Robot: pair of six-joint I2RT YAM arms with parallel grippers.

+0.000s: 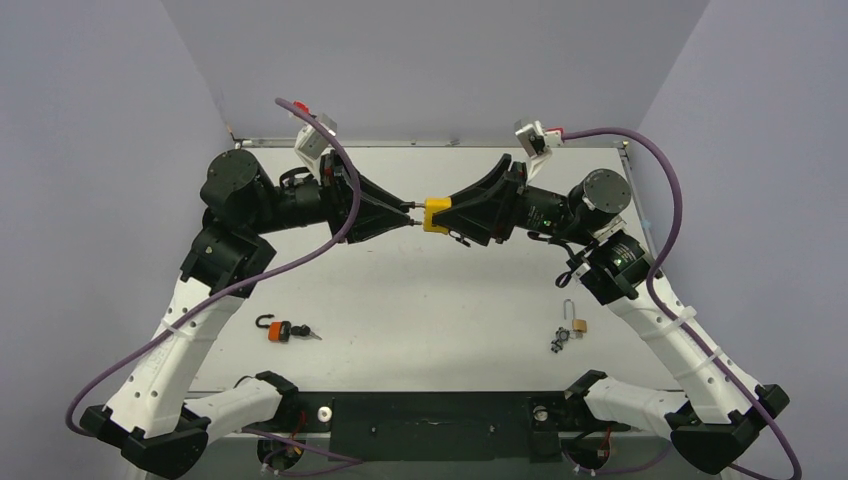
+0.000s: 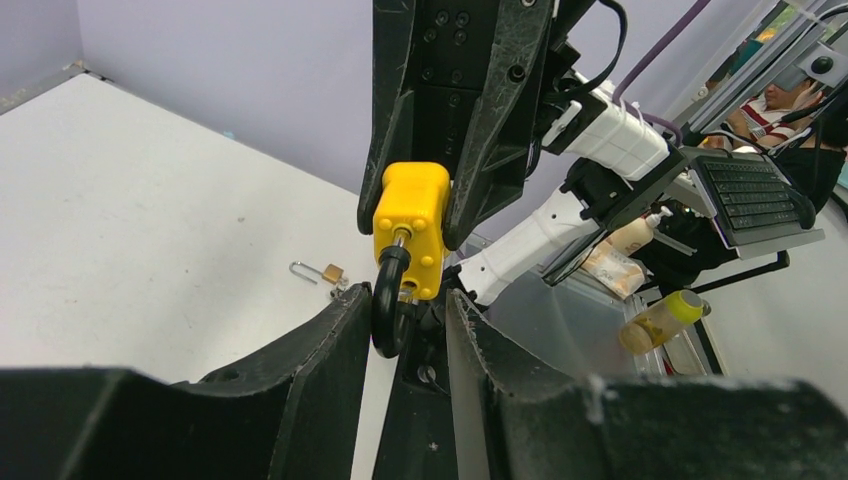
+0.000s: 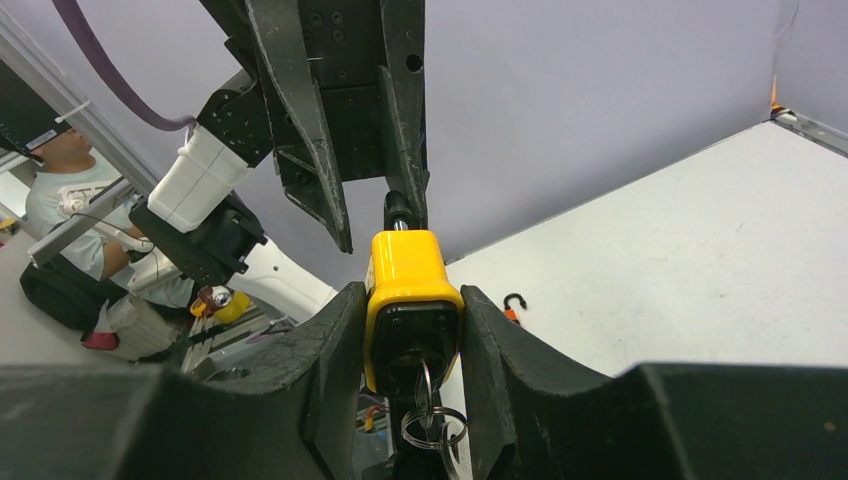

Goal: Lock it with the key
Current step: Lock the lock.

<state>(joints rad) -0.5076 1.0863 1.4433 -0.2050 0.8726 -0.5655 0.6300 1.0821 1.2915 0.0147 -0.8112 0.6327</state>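
A yellow padlock hangs in mid-air over the table's centre, between both grippers. My right gripper is shut on its yellow body. A key sits in the keyhole in the padlock's black base, with key rings hanging below. In the left wrist view the black shackle sticks out of the body. It lies between the fingers of my left gripper, against one finger with a gap to the other. The left gripper looks open.
An orange padlock with a key lies on the table at the near left, and also shows in the right wrist view. A small brass padlock with keys lies at the near right, and also shows in the left wrist view.
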